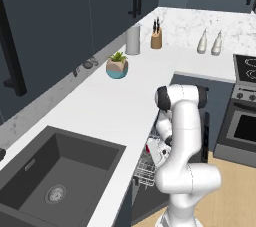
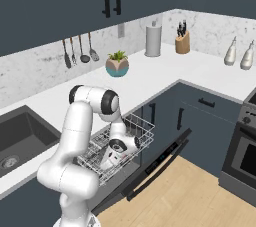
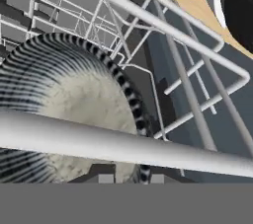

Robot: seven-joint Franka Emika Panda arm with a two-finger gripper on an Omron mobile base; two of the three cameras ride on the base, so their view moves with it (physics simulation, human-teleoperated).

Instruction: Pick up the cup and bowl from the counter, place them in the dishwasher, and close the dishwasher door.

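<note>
Arm reaching down into dishwasher rack (image 2: pixel 131 130) below counter (image 1: pixel 115 106), door (image 2: pixel 155 165) open. Bowl (image 3: pixel 74 104) close up beneath wire. Jaws' state unclear.

The arm (image 2: pixel 82 136) folds at its elbow and reaches down into the rack (image 2: pixel 132 123), wrist bent, hand (image 2: pixel 116 151) low among the wires; fingers hidden, grip unclear.

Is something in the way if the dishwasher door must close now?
Yes. The wire rack is pulled out over the open dishwasher door, and the gripper reaches into that rack. Both block the door's closing path.
</note>
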